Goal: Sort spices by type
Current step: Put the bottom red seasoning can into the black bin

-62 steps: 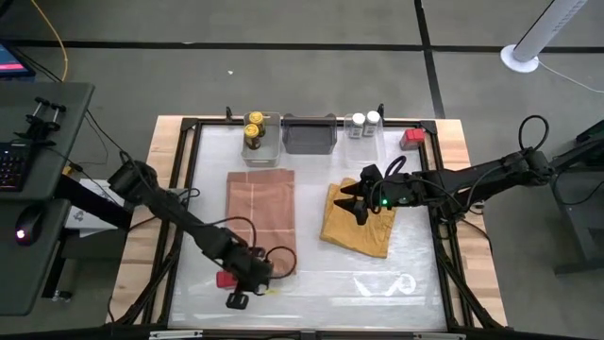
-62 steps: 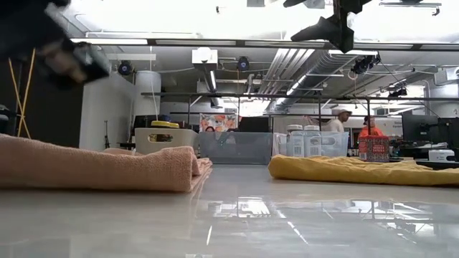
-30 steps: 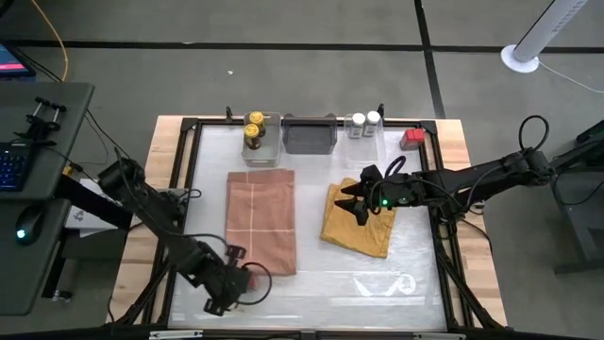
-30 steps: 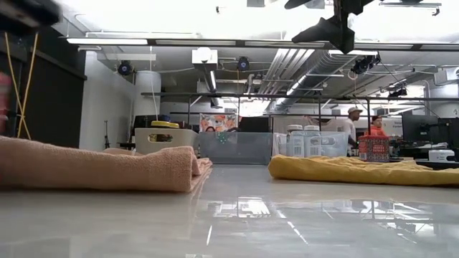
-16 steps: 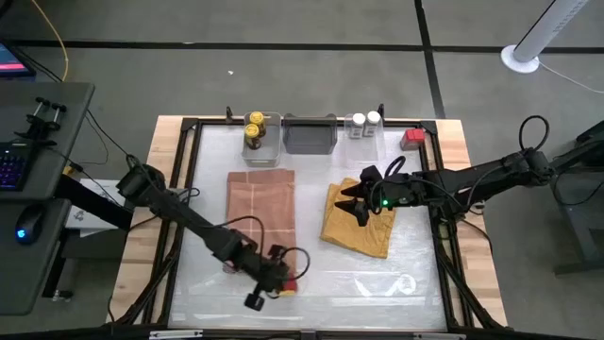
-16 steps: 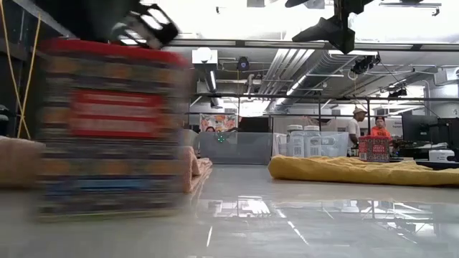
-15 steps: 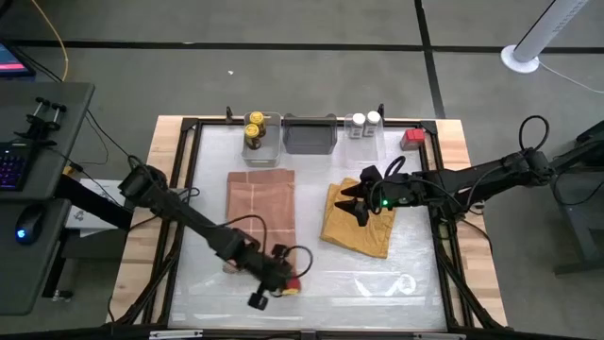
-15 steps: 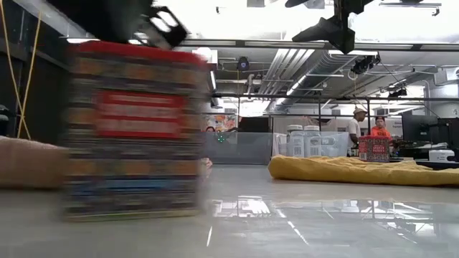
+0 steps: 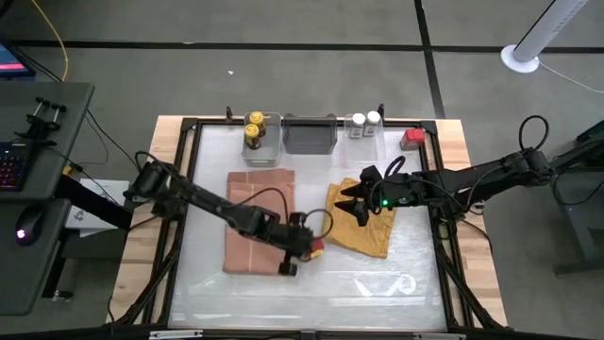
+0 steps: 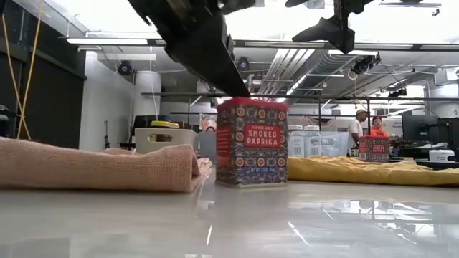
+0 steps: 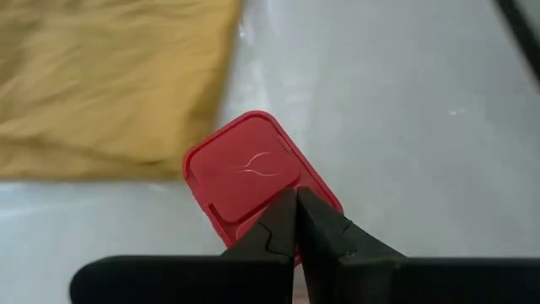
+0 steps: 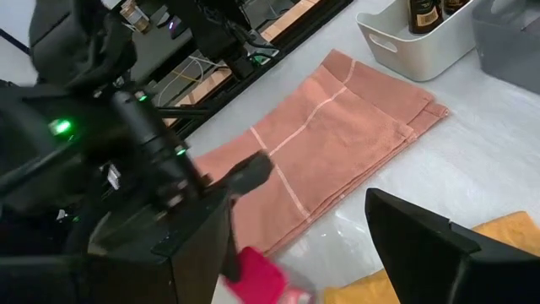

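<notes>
Red tin pushed toward table centre

Left gripper (image 9: 304, 247), fingers clenched shut, now rests on the smoked-paprika tin (image 10: 251, 143), shifted from the near-left edge to between the pink cloth (image 9: 257, 217) and mustard cloth (image 9: 357, 219) (upright, bin still far). Right gripper (image 9: 357, 200) hovers with fingers spread.

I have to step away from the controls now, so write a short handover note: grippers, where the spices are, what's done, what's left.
Left gripper: shut, pressing the red paprika tin, which stands on the table between the pink cloth and mustard cloth.
Right gripper: open, empty, hovering above the mustard cloth.
Done: two yellow-lidded jars in the white bin; two white-topped shakers together at the back.
Left: bring this tin to the second red tin at the back right edge.
</notes>
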